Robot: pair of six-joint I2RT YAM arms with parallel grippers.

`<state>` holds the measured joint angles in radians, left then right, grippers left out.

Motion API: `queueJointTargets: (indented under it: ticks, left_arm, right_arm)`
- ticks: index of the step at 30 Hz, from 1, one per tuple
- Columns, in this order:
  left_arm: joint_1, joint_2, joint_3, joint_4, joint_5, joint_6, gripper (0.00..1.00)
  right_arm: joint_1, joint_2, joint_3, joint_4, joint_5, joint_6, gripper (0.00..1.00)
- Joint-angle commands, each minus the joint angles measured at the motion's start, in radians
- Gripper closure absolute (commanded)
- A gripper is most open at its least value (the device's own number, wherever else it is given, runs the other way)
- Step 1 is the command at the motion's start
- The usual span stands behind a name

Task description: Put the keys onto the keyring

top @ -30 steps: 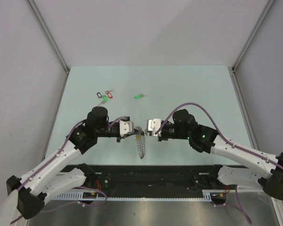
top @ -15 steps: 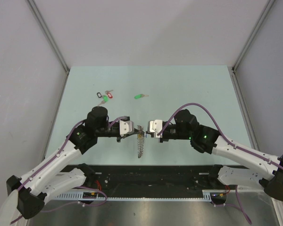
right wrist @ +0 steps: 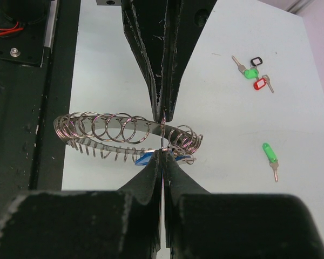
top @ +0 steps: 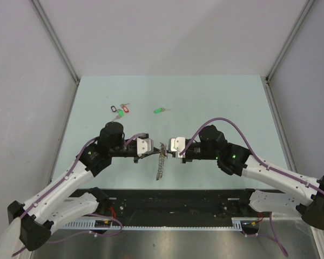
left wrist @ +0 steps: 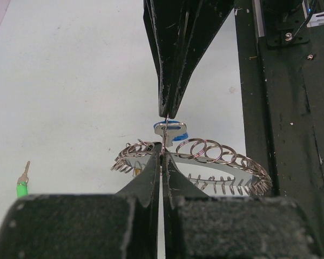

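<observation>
About halfway, I judge. The left gripper [left wrist: 162,164] has its jaws pinched tight on the keyring [left wrist: 216,154], lifted above the near surface [top: 216,102]. The right gripper [right wrist: 162,162] has its jaws clamped on the blue-tagged key [left wrist: 170,129] at the coil, but I cannot tell whether it is threaded. The green-tagged key [top: 160,110] lies far off, not yet fetched.

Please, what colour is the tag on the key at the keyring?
Blue tag, clearest in the left wrist view.

Left arm [top: 70,181] and right arm [top: 270,172]: white link shells, black joint housings, one green LED [top: 233,156] each. Purple cables [top: 227,123] loop outside. White wrist blocks [top: 144,144]. Black tapered fingers [left wrist: 178,65], scuffed.
</observation>
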<state>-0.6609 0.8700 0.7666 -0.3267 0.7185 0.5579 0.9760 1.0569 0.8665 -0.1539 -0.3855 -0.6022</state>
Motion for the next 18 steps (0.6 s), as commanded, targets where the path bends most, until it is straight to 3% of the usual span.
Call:
queueJointTargets:
  ticks: [1,18]
  left_arm:
    - [-0.006,-0.005,0.017,0.038,0.045,0.027,1.00]
    - [-0.006,-0.003,0.020,0.035,0.052,0.027,1.00]
  right_arm:
    - [0.001,0.002,0.045,0.037,0.004,0.005,1.00]
    - [0.004,0.014,0.046,0.051,-0.009,0.005,1.00]
